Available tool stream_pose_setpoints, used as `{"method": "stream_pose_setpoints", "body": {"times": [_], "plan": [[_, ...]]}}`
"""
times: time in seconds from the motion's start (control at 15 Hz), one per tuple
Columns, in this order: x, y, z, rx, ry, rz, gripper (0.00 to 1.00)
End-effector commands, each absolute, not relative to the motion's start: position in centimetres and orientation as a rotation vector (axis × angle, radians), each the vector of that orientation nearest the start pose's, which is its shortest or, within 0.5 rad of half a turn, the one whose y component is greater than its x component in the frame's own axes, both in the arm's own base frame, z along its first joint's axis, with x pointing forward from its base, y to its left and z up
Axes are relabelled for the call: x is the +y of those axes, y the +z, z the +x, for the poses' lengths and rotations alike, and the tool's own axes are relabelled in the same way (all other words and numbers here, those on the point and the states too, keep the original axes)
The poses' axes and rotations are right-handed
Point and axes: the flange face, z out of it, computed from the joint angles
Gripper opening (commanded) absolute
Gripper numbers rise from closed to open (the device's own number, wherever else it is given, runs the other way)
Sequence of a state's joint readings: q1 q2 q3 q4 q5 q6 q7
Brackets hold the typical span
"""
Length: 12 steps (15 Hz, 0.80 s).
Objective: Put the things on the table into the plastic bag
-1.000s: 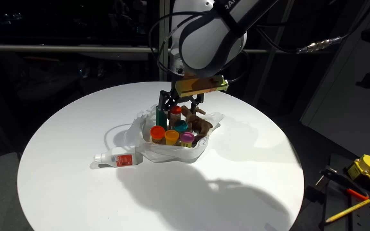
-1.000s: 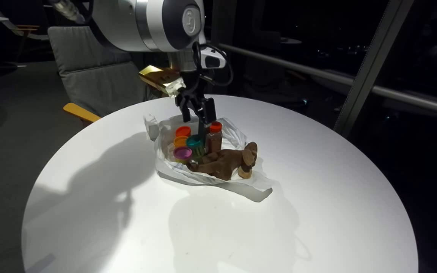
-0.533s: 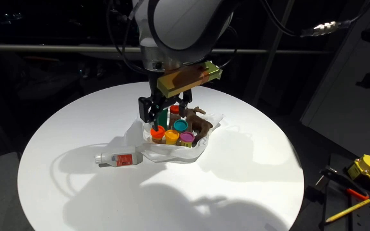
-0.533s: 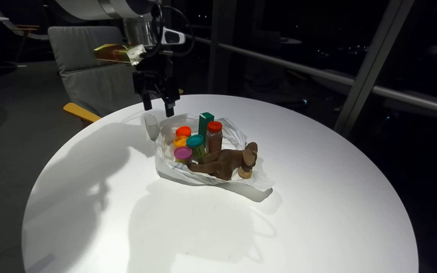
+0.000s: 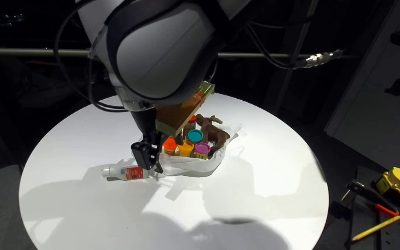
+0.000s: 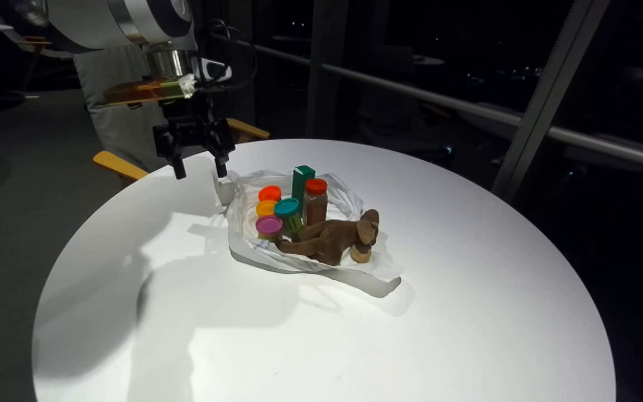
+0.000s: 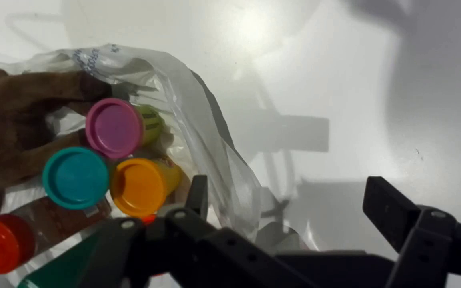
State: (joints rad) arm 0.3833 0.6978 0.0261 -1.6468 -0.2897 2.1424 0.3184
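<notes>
Bag (image 5: 191,166), translucent white plastic, wrinkled, sits open on round white table (image 6: 455,329). Inside: purple-lidded cup (image 7: 114,128), teal-lidded cup (image 7: 75,178), yellow-orange-lidded cup (image 7: 138,187) and orange-red-lidded cup (image 6: 270,194), bunched together. Dark green box (image 6: 302,181) stands upright inside too, right beside the red-capped jar (image 6: 316,205). Brown toy figure (image 6: 330,240) lies in the bag along its edge, next to the purple-lidded cup. White bottle (image 5: 134,173) with red label is outside, on its side on the table, just beside the bag; touching it or not, hard to say, gripper (image 6: 201,170) partly in the way. It hangs above the tabletop near bottle and bag edge, fingers spread wide apart; in the wrist view one finger shows against the bag, the other against the table. Amber-yellow block (image 5: 186,111) is mounted just above the gripper. Grey chair (image 6: 123,125) behind table. Off to one side in an exterior view: red-buttoned yellow box (image 5: 399,184), pencil (image 5: 377,227).
</notes>
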Motion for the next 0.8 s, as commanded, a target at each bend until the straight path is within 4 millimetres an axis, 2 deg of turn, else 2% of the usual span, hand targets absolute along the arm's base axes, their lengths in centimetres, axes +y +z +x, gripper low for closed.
{"method": "stream_pose_setpoints", "body": {"times": [0.0, 0.33, 0.53, 0.73], "plan": [[28.4, 18.5, 63.1, -0.791, 0.156, -3.356, 1.0], [32.0, 17.8, 63.6, -1.243, 0.075, -3.27, 1.0], [32.9, 17.1, 64.7, -1.488, 0.03, -3.164, 1.0], [32.9, 16.1, 66.0, -1.611, 0.008, -3.086, 1.0]]}}
